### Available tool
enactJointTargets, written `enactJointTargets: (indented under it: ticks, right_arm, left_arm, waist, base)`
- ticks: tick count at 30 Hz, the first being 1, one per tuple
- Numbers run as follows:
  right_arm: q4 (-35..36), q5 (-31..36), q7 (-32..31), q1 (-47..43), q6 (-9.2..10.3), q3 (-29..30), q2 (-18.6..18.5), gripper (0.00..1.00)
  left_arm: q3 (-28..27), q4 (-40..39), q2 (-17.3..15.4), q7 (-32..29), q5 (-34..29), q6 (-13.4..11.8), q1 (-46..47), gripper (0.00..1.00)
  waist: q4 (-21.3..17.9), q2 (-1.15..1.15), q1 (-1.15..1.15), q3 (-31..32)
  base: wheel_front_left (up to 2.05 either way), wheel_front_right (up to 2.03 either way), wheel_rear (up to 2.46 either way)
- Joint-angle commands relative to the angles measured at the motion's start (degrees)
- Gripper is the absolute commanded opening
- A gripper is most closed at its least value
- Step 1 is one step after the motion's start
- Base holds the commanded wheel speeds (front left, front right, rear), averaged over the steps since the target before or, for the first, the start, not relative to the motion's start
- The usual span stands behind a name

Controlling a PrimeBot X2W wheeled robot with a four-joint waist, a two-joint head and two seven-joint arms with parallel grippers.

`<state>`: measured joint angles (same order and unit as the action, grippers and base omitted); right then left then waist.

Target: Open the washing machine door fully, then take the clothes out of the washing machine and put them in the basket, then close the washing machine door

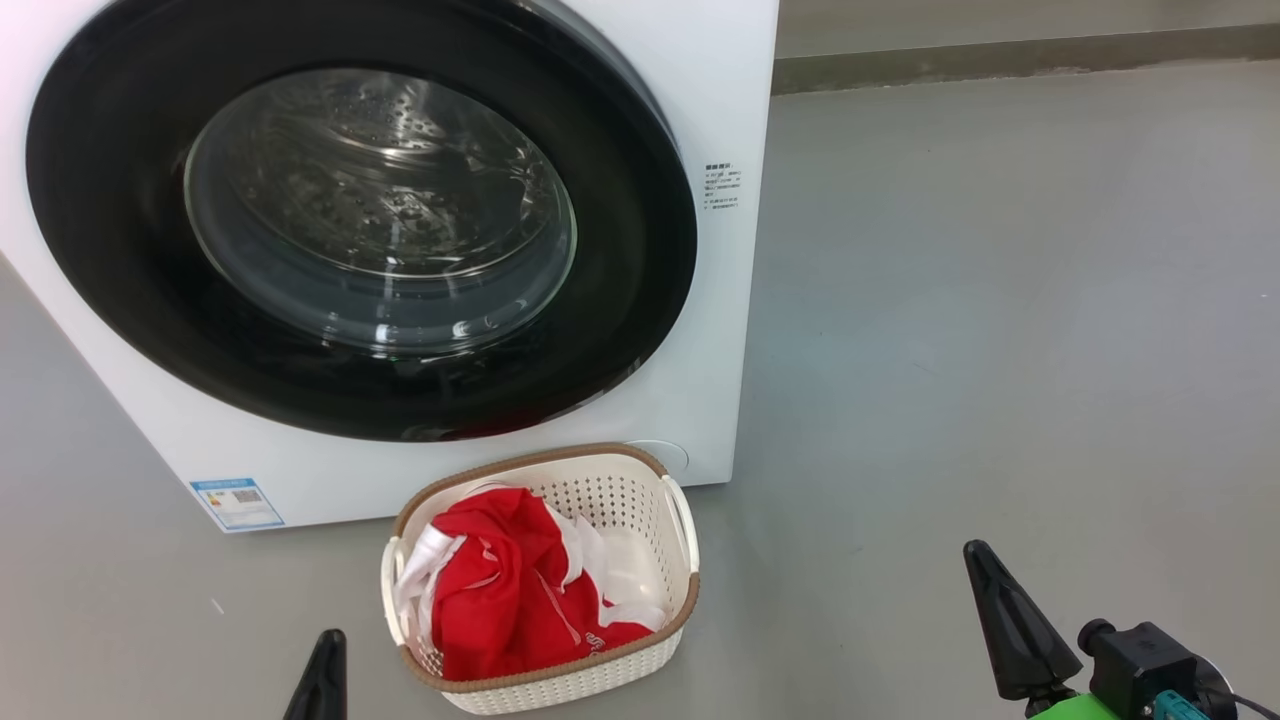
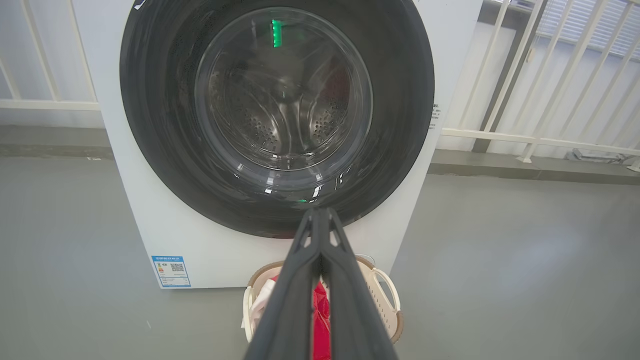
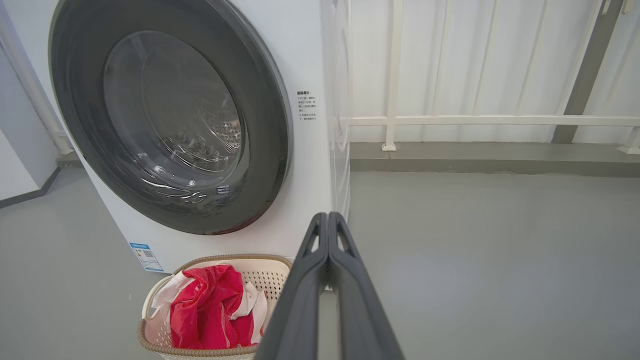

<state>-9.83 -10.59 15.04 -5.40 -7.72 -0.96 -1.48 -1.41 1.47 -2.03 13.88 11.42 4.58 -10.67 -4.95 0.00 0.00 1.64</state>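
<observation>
Grey floor (image 1: 1000,300), basket (image 1: 575,690) upright before door (image 1: 110,250)

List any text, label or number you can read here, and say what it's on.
Nothing reads clearly.
Blue label, lower left corner of the washing machine: fine print and a code square, too small to read.
Black text block, machine front, right of the washing machine door: blurred, unreadable.
The clothes in the basket: white trim, no legible number.

Smooth grey floor (image 1: 1000,300) bears a white boxy front-loading washing machine (image 1: 722,330) and, just before it, a cream perforated plastic basket (image 1: 560,692).
</observation>
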Motion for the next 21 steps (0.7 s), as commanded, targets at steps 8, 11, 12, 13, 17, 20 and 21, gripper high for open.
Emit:
enactJointTargets:
  ticks: [8, 11, 12, 13, 17, 20, 21]
  right_arm:
    - [0.99, -7.11, -1.32, 1.67, 0.02, 0.05, -0.71, 0.00]
    - [0.88, -8.50, -1.58, 1.89, 0.02, 0.07, -0.80, 0.00]
    - [0.83, -9.20, -1.72, 1.98, 0.02, 0.08, -0.85, 0.00]
    - [0.78, -9.89, -1.85, 2.08, 0.03, 0.10, -0.89, 0.00]
    - [0.54, -13.35, -2.54, 2.52, 0.04, 0.18, -1.10, 0.00]
    - [0.42, -15.39, -2.96, 2.77, 0.04, 0.24, -1.21, 0.00]
    - [0.37, -16.08, -3.10, 2.85, 0.04, 0.26, -1.25, 0.00]
  left_arm:
    - [-0.38, -0.13, -0.28, -1.42, 6.43, 0.24, 1.32, 0.00]
    - [-0.45, 0.13, -0.31, -1.74, 7.74, 0.29, 1.63, 0.00]
    - [-0.48, 0.25, -0.32, -1.89, 8.40, 0.31, 1.78, 0.00]
    - [-0.52, 0.37, -0.33, -2.05, 9.05, 0.34, 1.92, 0.00]
    - [-0.69, 0.94, -0.38, -2.86, 12.33, 0.45, 2.62, 0.00]
    - [-0.80, 1.27, -0.41, -3.33, 14.27, 0.52, 3.02, 0.00]
    - [-0.83, 1.38, -0.42, -3.50, 14.92, 0.55, 3.16, 0.00]
  waist:
    - [0.38, 0.00, 0.02, -0.08]
    - [0.46, 0.00, 0.00, -0.15]
    - [0.50, 0.00, 0.00, -0.17]
    - [0.54, 0.00, 0.00, -0.18]
    - [0.74, 0.00, 0.00, -0.26]
    - [0.86, 0.00, 0.00, -0.30]
    - [0.90, 0.00, 0.00, -0.32]
  base:
    - [0.00, 0.00, 0.00]
    - [0.00, 0.00, 0.00]
    - [0.00, 0.00, 0.00]
    - [0.00, 0.00, 0.00]
    - [0.00, 0.00, 0.00]
    - [0.00, 0.00, 0.00]
    - [0.00, 0.00, 0.00]
